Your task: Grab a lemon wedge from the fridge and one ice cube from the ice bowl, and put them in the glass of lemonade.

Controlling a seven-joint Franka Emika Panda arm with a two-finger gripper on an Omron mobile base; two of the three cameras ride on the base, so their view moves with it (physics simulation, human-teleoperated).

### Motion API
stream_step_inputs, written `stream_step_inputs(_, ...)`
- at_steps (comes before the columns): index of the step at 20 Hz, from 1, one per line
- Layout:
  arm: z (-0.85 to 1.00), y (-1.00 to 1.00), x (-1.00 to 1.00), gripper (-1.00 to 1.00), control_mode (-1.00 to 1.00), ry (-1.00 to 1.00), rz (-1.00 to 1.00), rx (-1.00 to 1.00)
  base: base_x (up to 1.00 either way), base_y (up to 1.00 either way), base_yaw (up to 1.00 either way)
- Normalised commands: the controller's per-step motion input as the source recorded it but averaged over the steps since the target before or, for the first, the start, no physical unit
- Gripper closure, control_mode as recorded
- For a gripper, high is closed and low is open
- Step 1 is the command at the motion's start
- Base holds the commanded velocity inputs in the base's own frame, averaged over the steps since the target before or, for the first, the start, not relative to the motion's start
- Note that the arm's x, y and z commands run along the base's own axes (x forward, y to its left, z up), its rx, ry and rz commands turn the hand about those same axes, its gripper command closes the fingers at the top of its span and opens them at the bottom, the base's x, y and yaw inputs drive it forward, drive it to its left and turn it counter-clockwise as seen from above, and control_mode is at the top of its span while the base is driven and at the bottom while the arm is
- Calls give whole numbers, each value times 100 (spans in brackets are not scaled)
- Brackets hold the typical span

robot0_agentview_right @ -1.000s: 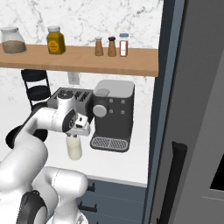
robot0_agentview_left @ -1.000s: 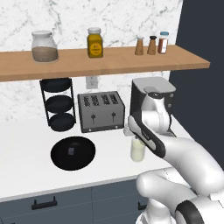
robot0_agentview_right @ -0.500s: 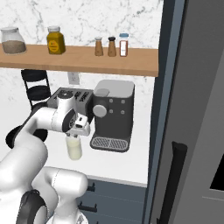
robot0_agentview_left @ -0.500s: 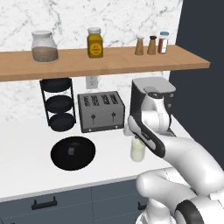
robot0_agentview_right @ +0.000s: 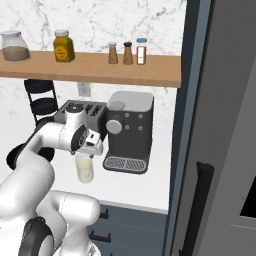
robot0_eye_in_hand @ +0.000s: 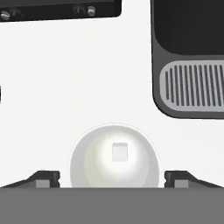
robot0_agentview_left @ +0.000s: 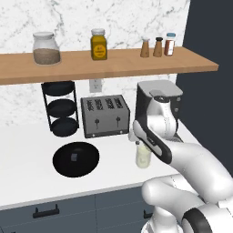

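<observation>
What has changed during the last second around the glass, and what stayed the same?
Little moved. The gripper holds its place above the glass of lemonade, and its fingers now stand wide apart. A small pale ice cube lies in the glass, so it seems to have been let go. The arm, ice bowl, toaster and coffee machine stayed in place.

We look straight down | small pale translucent ice cube [robot0_eye_in_hand: 119, 151] in round clear glass of pale lemonade [robot0_eye_in_hand: 87, 170] | dark finger tips [robot0_eye_in_hand: 43, 179] wide apart, flanking glass

Glass of lemonade [robot0_eye_in_hand: 113, 162] pale yellow-white w/ pale grey ice cube [robot0_eye_in_hand: 119, 152]; ice bowl [robot0_agentview_left: 76, 159] matte black; coffee machine [robot0_agentview_right: 129, 131] dark grey, ribbed tray; wall white marble.
</observation>
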Motion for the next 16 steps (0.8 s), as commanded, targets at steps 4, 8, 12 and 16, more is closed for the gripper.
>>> stream_step_inputs(4, 7, 0, -26, -100, -100, -9, 0, 0, 0, 0, 0)
stream_step_inputs(8, 8, 0, -34, -100, -100, -12, 0, 0, 0, 0, 0)
stream_step_inputs(12, 0, 0, -37, -100, -100, -13, 0, 0, 0, 0, 0)
stream_step_inputs(16, 4, 0, -41, -100, -100, -16, 0, 0, 0, 0, 0)
